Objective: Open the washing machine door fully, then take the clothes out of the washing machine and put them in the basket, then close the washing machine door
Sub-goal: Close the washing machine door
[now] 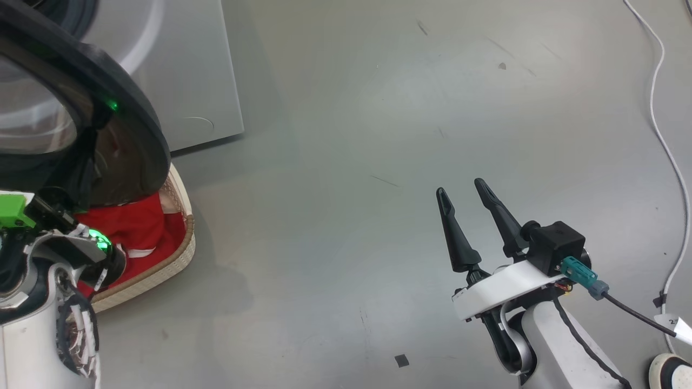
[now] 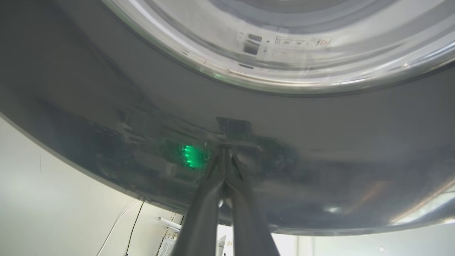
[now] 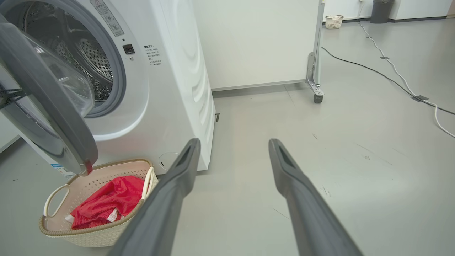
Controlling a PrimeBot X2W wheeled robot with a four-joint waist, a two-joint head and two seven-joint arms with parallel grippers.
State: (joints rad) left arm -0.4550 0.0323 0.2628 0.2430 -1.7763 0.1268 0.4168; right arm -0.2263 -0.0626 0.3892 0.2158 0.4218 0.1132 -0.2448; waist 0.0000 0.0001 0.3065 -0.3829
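Both left jaws: pressed together; left gripper (image 2: 224, 151) tips met the washing machine door (image 2: 320, 149) rim.
Right gripper (image 1: 461, 186): stood spread wide, empty, above the floor (image 1: 351, 162).
Clothes (image 3: 110, 202): lay in the basket (image 3: 89, 234) before the washing machine (image 3: 170, 89), under the door.

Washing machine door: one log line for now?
washing machine door open; clothes in basket; left gripper shut against door; right gripper open

Glossy black-rimmed glass door (image 3: 53, 117), perforated steel drum (image 3: 94, 58), red cloth (image 3: 110, 202).
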